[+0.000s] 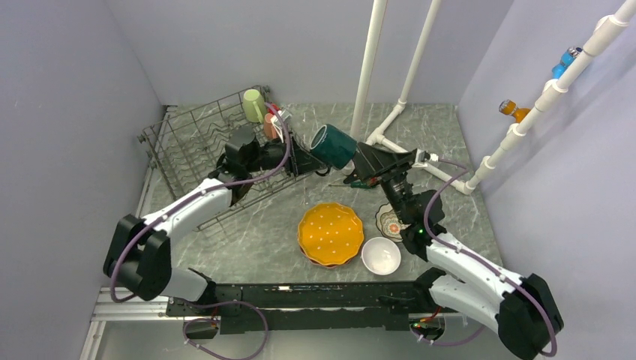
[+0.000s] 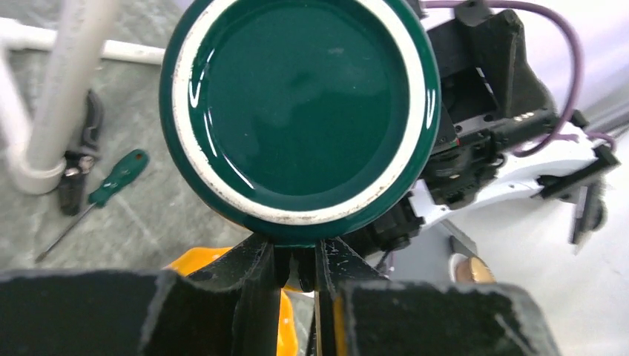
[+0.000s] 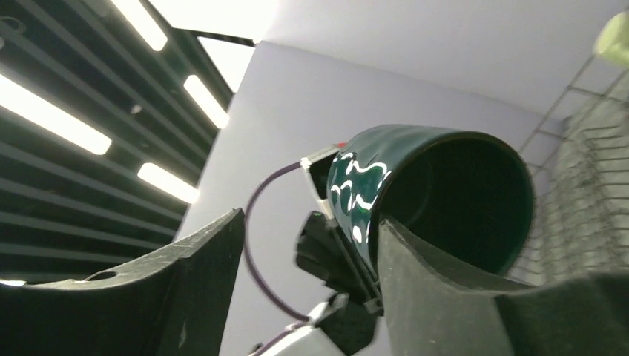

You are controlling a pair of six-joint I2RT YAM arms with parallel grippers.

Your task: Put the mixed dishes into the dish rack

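while the teal mug [image 1: 333, 145] hangs, orange plates [image 1: 330, 234] lie nearby.

The mug [image 1: 334, 145] is dark teal, the plates [image 1: 330, 234] orange, white-dotted.

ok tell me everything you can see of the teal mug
The teal mug is glossy, ceramic-looking, with a whitish unglazed foot ring. It is in the air on its side, mouth toward the right gripper. The left gripper is shut on what looks like its handle; the right one stands open astride its rim.
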